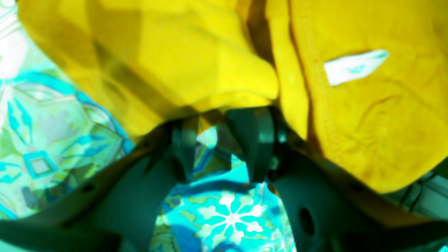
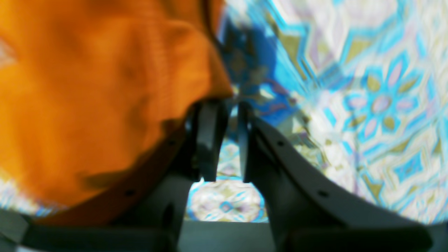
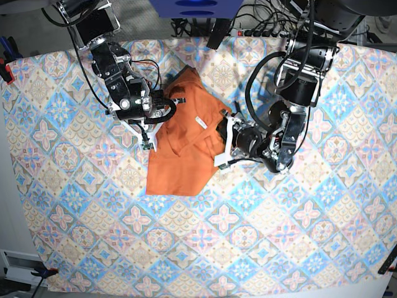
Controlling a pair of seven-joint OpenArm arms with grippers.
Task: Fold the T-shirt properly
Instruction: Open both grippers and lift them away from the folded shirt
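The scene is viewed from 3 cameras. From overhead, the whole patterned tablecloth [image 3: 205, 248] is taken in by the base view, with the T-shirt [image 3: 183, 149] seen left of centre. The T-shirt's [image 1: 367, 115] neck label side is framed at close range from the left wrist, over the left gripper [image 1: 220, 147]. Its opposite edge [image 2: 87, 105] is framed equally near from the right wrist, over the right gripper [image 2: 227, 140]. T-shirt and tablecloth are shared by all 3.

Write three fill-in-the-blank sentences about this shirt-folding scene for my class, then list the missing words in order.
1. The T-shirt is coloured ____.
2. It lies on a patterned ____.
3. The small label inside the shirt's neck is ____.

Missing words: orange; tablecloth; white
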